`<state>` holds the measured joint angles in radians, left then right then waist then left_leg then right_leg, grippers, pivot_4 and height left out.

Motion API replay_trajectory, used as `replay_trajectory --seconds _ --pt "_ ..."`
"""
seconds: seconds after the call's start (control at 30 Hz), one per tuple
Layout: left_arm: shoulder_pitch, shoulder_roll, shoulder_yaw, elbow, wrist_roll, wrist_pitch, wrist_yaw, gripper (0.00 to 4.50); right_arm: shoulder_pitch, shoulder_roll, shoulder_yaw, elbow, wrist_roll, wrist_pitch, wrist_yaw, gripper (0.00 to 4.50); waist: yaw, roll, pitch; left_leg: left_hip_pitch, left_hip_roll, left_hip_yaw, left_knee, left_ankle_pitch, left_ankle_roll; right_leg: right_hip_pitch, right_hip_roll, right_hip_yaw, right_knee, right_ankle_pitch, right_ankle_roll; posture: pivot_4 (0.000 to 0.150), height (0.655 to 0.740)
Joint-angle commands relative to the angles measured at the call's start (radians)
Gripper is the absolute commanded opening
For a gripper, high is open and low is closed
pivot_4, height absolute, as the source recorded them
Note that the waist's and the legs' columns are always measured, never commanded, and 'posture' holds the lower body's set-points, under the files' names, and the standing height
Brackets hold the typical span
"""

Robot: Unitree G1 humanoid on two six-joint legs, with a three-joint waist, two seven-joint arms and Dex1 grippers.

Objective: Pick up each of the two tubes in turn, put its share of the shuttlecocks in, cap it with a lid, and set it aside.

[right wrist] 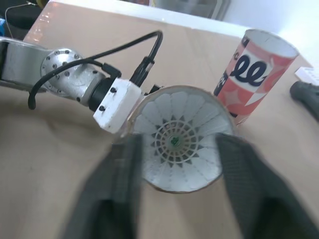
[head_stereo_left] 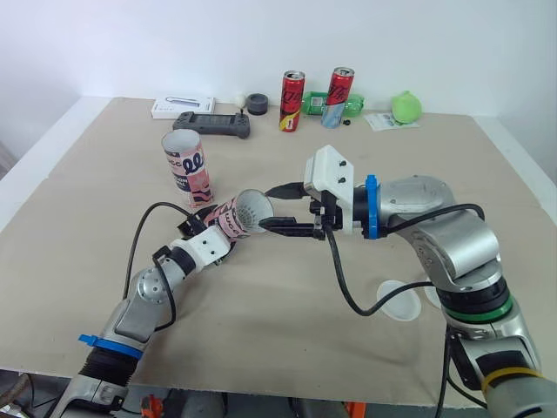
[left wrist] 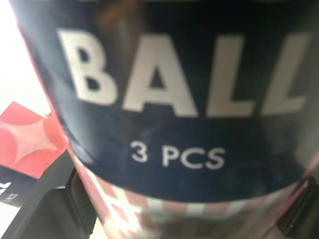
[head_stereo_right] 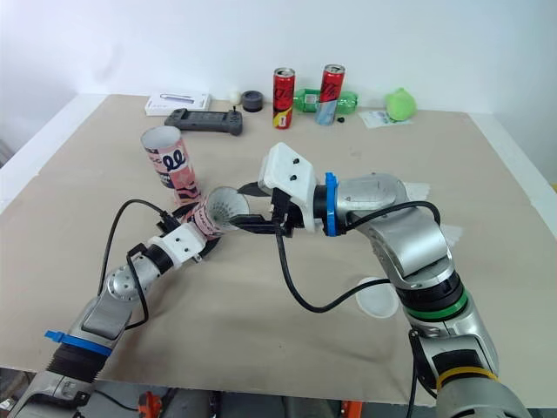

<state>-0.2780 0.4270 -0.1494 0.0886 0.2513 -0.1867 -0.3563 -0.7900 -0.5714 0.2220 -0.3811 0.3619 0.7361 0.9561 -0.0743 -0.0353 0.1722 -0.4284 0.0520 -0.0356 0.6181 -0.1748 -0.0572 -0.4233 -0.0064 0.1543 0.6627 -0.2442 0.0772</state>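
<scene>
The held tube (left wrist: 164, 99) is showing a dark navy band with white lettering above pink-and-white checks. The shuttlecock (right wrist: 175, 139) is showing white feathers around a green centre. The standing tube (head_stereo_left: 187, 167) is wearing pink, white and navy. The counter (head_stereo_left: 287, 305) is showing plain tan.

Silver arms (head_stereo_left: 452, 244), black cables (head_stereo_left: 346, 287), blue bands (head_stereo_left: 372, 207), green ring (head_stereo_left: 474, 307), yellow ring (head_stereo_left: 509, 373), white wrist housings (head_stereo_left: 329, 178)

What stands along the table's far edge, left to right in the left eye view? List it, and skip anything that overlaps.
white box → black roll → left can → right can → green ball
</scene>
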Motion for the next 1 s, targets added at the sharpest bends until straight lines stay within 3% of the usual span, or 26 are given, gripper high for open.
replay_trajectory --seconds 0.03,0.23,0.37,0.47,0.53,0.63,0.8,1.0 --pt "-0.001 -0.01 0.008 -0.035 -0.025 0.002 -0.007 4.01 -0.04 0.017 0.012 0.016 -0.017 -0.032 -0.014 4.44 0.0 0.0 0.0 0.0 0.0 0.0 0.0 0.0 0.0 0.0 0.0 0.0 0.0 0.0 0.0 0.15 0.74" --pt "-0.016 -0.071 0.043 -0.046 -0.136 0.039 -0.022 4.01 -0.062 0.036 -0.007 0.027 0.002 -0.021 -0.02 4.44 0.0 0.0 0.0 -0.001 0.0 0.0 0.0 0.0 0.0 0.0 0.0 0.0 0.0 0.0 0.0 0.15 0.74" --pt "-0.011 -0.121 0.056 -0.06 -0.248 0.084 -0.066 4.01 -0.04 -0.002 -0.117 -0.012 0.116 0.041 0.0 4.44 0.0 0.0 0.0 -0.001 0.0 -0.001 0.0 0.0 0.0 0.0 0.0 0.0 0.0 0.0 0.0 0.15 0.74" --pt "-0.011 -0.158 0.053 -0.081 -0.343 0.103 -0.125 4.01 0.01 -0.088 -0.19 -0.049 0.21 0.108 0.049 4.44 0.006 -0.001 0.0 -0.002 -0.001 -0.002 0.001 0.0 0.0 0.0 0.0 0.0 0.0 -0.001 0.001 0.15 0.74" --pt "-0.014 -0.177 0.038 -0.075 -0.398 0.105 -0.184 4.01 0.068 -0.209 -0.219 -0.049 0.22 0.135 0.106 4.44 0.007 0.0 0.0 -0.002 -0.002 -0.002 0.001 0.0 0.0 0.0 -0.001 0.0 0.0 -0.001 0.001 0.15 0.74" --pt "-0.019 -0.204 0.009 -0.037 -0.44 0.117 -0.251 4.01 0.191 -0.425 -0.222 -0.03 0.189 0.118 0.224 4.44 0.019 0.0 0.001 -0.002 -0.002 -0.002 0.001 0.0 0.0 0.001 -0.001 -0.001 -0.001 -0.001 0.001 0.15 0.74" --pt "-0.02 -0.243 -0.041 0.017 -0.464 0.137 -0.337 4.01 0.378 -0.654 -0.187 0.076 0.066 -0.049 0.35 4.44 0.017 0.002 0.002 0.0 -0.001 0.0 0.001 0.0 0.0 0.0 -0.001 0.0 -0.001 -0.002 0.001 0.15 0.74" --pt "-0.008 -0.254 -0.083 0.057 -0.441 0.141 -0.379 4.01 0.43 -0.65 -0.099 0.221 -0.075 -0.215 0.363 4.44 0.01 0.004 0.001 0.002 -0.001 0.001 0.003 0.0 0.0 0.001 -0.001 0.001 -0.001 -0.003 0.0 0.15 0.74"
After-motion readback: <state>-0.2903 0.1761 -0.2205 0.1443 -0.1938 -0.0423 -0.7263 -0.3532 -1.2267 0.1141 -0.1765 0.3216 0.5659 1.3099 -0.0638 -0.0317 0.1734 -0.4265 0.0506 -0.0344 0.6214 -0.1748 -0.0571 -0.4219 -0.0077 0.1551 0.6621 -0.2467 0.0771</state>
